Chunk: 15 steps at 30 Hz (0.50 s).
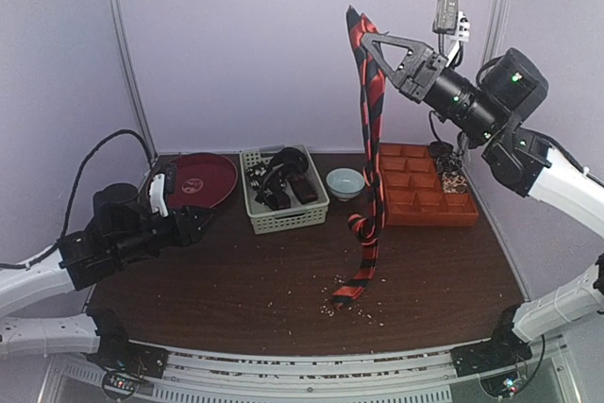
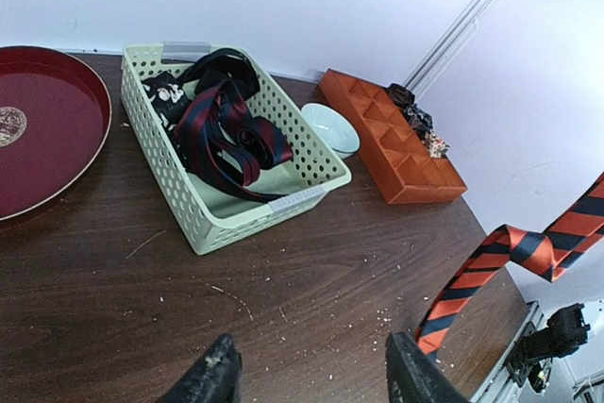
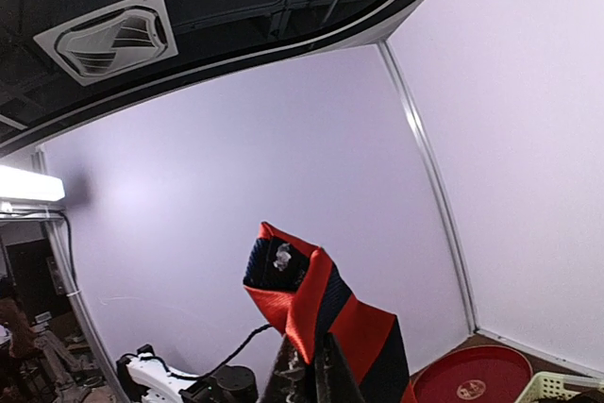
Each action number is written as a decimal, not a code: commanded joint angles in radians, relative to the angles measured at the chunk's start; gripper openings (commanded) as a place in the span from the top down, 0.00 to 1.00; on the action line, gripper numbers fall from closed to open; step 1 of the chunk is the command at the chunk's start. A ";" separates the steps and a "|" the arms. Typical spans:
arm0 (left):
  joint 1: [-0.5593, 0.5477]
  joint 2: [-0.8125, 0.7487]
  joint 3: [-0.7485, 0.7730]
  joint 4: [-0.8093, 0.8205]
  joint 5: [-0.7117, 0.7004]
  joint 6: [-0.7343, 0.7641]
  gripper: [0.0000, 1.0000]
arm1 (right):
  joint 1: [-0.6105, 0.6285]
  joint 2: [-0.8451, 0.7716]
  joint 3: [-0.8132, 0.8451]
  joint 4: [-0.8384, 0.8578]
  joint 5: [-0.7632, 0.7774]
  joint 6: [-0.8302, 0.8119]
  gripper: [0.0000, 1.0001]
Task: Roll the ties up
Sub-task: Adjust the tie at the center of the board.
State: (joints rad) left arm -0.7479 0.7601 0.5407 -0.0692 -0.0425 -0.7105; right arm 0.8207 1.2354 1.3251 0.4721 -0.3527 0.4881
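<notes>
Left gripper (image 2: 311, 346): low over the dark brown wooden table (image 1: 236, 280), to the near left of the pale green perforated plastic basket (image 1: 288, 221). Its black fingers are spread apart.

Tie on the table: the broad tip of the orange-red and black striped necktie (image 1: 370, 139) lies on the wood in front of the basket, toward its right corner, among pale crumbs.

Basket: several dark neckties (image 2: 222, 134) are heaped loosely inside, red-edged loops uppermost and one speckled with pale marks.

Beside the basket: a round dark red tray (image 1: 203, 176) sits to its left and a small pale blue bowl (image 1: 345, 182) just to its right. Beyond the bowl is an orange compartment tray (image 1: 429, 217), with small dark bundles in the cells farthest from the basket.

Right gripper (image 1: 366, 41): raised high above and to the right of the basket, clenched on the striped necktie just below a fold. A short folded end stands above the fingers, and the long length hangs straight down to the table.
</notes>
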 commanded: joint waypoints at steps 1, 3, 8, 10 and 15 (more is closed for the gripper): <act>-0.003 -0.021 0.026 0.008 0.022 0.024 0.47 | 0.014 0.058 0.135 0.115 -0.212 0.123 1.00; -0.002 -0.022 0.034 0.010 0.034 0.032 0.47 | 0.021 0.087 0.180 0.167 -0.254 0.195 1.00; -0.003 -0.019 0.057 0.000 0.053 0.045 0.46 | 0.048 0.141 0.268 0.230 -0.314 0.274 1.00; -0.002 -0.018 0.059 0.000 0.062 0.049 0.46 | 0.056 0.145 0.277 0.232 -0.315 0.275 1.00; -0.002 -0.007 0.058 0.004 0.126 0.063 0.46 | 0.056 0.128 0.276 0.079 -0.236 0.136 1.00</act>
State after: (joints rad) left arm -0.7479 0.7479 0.5705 -0.0849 0.0162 -0.6792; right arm 0.8753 1.3823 1.5772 0.6319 -0.6262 0.7136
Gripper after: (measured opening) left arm 0.538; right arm 0.028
